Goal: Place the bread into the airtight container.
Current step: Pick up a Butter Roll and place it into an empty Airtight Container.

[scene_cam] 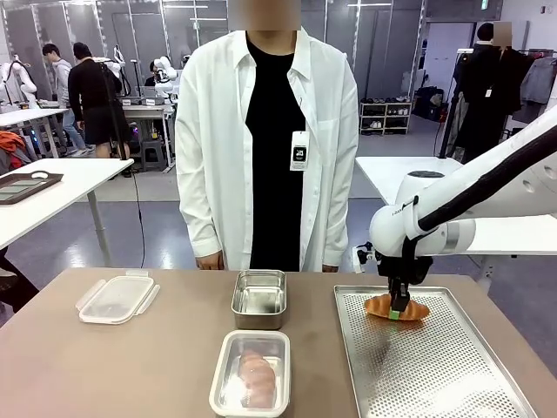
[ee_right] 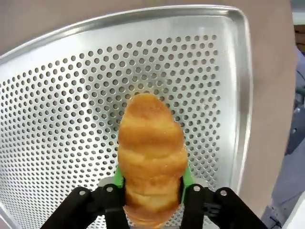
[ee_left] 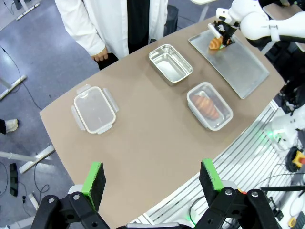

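Note:
A golden croissant-shaped bread [scene_cam: 396, 307] [ee_right: 151, 157] lies at the middle of the far end of the perforated metal tray [scene_cam: 435, 374] [ee_right: 62, 95]. My right gripper [scene_cam: 399, 312] [ee_right: 151, 179] stands straight down over it, its green pads pressed against both sides of the bread. The clear airtight container [scene_cam: 228, 348] [ee_left: 226, 119] sits at the front middle of the table with another bread [scene_cam: 257, 376] [ee_left: 206, 105] inside. My left gripper [ee_left: 152, 176] hangs open high above the near table edge, with nothing between its fingers.
The container's clip lid [scene_cam: 117, 299] [ee_left: 94, 109] lies on the table at the left. A steel tin [scene_cam: 258, 320] [ee_left: 157, 67] stands behind the container. A person in a white shirt stands at the far edge, hands down by their sides.

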Robot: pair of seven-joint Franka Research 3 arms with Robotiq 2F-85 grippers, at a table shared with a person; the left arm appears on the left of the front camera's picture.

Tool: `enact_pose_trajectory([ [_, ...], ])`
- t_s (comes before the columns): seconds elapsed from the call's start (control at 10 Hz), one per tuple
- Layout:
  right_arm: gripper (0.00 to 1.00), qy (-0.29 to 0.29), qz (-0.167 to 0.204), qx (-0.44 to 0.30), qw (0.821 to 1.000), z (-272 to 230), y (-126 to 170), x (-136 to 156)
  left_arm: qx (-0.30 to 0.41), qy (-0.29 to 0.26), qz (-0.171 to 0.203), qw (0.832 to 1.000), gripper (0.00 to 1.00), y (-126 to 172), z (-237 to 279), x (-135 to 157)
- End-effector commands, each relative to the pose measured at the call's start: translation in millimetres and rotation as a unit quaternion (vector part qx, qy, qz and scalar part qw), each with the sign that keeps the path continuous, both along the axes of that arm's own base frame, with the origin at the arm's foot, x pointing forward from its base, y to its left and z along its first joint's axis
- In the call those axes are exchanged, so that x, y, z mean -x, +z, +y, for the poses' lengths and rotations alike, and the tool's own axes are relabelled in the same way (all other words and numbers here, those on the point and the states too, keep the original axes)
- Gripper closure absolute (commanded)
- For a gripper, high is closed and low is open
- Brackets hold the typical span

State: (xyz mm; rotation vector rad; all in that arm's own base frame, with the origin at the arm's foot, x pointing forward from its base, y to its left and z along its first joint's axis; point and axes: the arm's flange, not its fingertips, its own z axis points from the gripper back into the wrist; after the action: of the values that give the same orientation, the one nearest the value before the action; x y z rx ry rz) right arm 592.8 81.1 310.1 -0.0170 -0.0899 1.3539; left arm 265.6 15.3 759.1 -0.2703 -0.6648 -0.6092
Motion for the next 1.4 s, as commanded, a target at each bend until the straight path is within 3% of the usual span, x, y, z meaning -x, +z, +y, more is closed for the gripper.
enact_pose_trajectory([
  [0.0, 0.8, -0.012, -0.023, -0.001, 1.0, 10, 44, 8, -0.002, -0.008, -0.002, 1.0, 0.0, 1, 0, 0],
  [0.3, 0.8, -0.062, -0.02, -0.032, 0.997, 35, 128, 25, -0.002, -0.008, -0.002, 1.0, 0.0, 1, 0, 0],
  [0.5, 0.8, -0.05, -0.029, -0.048, 0.997, 78, 168, 36, -0.002, -0.008, -0.002, 1.0, 0.0, 1, 0, 0],
  [0.6, 0.8, -0.054, -0.041, -0.04, 0.997, 100, 175, 38, -0.002, -0.008, -0.002, 1.0, 0.0, 1, 0, 0],
  [0.9, 0.8, -0.068, -0.018, -0.082, 0.994, 176, 178, 43, -0.002, -0.008, -0.002, 1.0, 0.0, 1, 0, 0],
  [1.2, 0.8, -0.061, -0.024, -0.061, 0.996, 267, 159, 54, -0.002, -0.008, -0.002, 1.0, 0.0, 1, 0, 0],
  [1.3, 0.8, -0.07, -0.06, -0.046, 0.995, 289, 149, 55, -0.002, -0.008, -0.002, 1.0, 0.0, 1, 0, 0],
])
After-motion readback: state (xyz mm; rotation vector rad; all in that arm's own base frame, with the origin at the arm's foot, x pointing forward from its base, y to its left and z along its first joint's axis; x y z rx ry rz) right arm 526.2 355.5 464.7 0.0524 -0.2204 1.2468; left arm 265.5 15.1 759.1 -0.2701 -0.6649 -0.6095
